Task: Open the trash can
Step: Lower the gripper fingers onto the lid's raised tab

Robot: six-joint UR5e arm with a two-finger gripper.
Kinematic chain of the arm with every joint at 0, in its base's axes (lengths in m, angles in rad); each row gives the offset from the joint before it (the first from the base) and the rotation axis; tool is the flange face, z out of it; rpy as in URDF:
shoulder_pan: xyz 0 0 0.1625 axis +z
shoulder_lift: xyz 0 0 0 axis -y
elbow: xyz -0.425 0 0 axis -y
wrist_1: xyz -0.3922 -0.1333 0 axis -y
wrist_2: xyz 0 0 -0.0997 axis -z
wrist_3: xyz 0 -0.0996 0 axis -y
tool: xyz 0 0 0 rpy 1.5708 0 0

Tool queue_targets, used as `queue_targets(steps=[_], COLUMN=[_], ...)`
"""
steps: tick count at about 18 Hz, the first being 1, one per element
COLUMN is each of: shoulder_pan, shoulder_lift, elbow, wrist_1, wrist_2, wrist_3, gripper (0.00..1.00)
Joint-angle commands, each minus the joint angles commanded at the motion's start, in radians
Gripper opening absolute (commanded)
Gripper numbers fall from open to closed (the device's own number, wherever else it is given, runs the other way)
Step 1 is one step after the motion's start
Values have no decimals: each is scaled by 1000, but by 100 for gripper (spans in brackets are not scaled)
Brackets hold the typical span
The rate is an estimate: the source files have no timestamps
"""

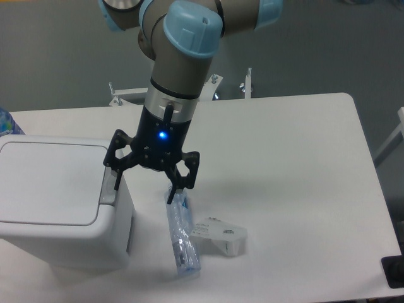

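Note:
The trash can is a large white boxy bin at the left of the table, its flat lid down. A grey push tab sits on its right edge. My gripper hangs open just right of the bin, fingers pointing down. Its left fingertip is directly over the grey tab; whether it touches I cannot tell. The right fingertip hovers above the top of a clear plastic bottle lying on the table.
A small white carton lies on its side next to the bottle. A blue-patterned object peeks in at the left edge behind the bin. A dark item sits at the table's front right corner.

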Motion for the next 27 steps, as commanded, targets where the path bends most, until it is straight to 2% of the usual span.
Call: queue_targets(steps=[8,17,27], shoulder_pan=[-3,-15,-15], shoulder_lift=[21,21,23], elbow=[-5,-31,-28], wrist_1=[0,3,2], wrist_2=[0,2,0], wrist_3=[0,0,0], gripper=[100,100,100])
